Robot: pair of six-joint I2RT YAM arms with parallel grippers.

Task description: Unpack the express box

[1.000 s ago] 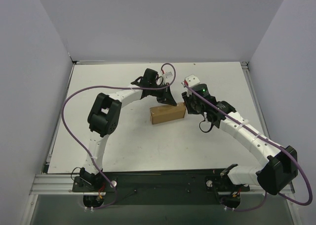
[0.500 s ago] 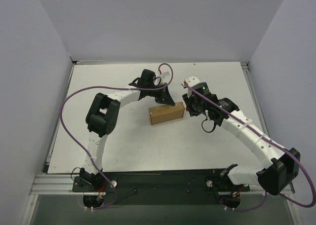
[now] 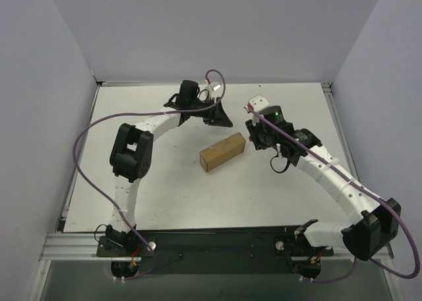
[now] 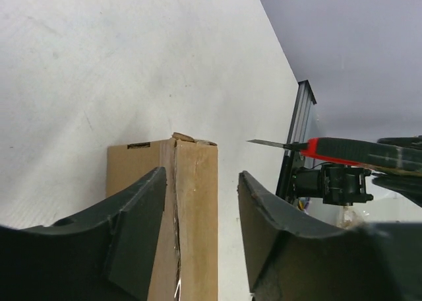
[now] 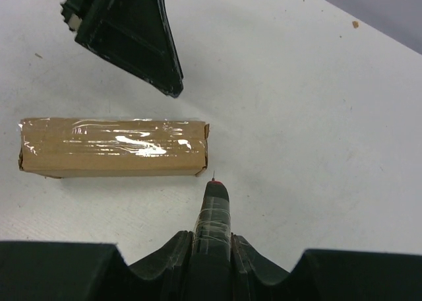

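The box (image 3: 223, 151) lies flat on the white table (image 3: 165, 195), near the middle, turned at a slant so that its right end sits a little farther from the arm bases than its left end. In the right wrist view the box (image 5: 112, 146) shows its top face, with a strip of shiny clear tape running along the seam from end to end. All its flaps are closed.

The left gripper (image 3: 217, 116) hangs just beyond the far long side of the box, apart from it. Its fingers are spread wide with nothing between them. From the left wrist camera the box (image 4: 184, 202) stands on the table past the gap of the left gripper (image 4: 201, 179), and the cardboard at its end edge looks slightly ragged (the seam line runs straight down the face toward the camera).

The right gripper (image 3: 254, 133) is just off the right end of the box. Its fingers are closed tightly on the handle of a knife (image 5: 212, 208), which is wrapped in tape where they grip it. The knife points at the box, its tip very close to the near right corner; whether it touches cannot be told. In the left wrist view the knife (image 4: 356, 150) is red and black, with a short bare blade sticking out toward the box.
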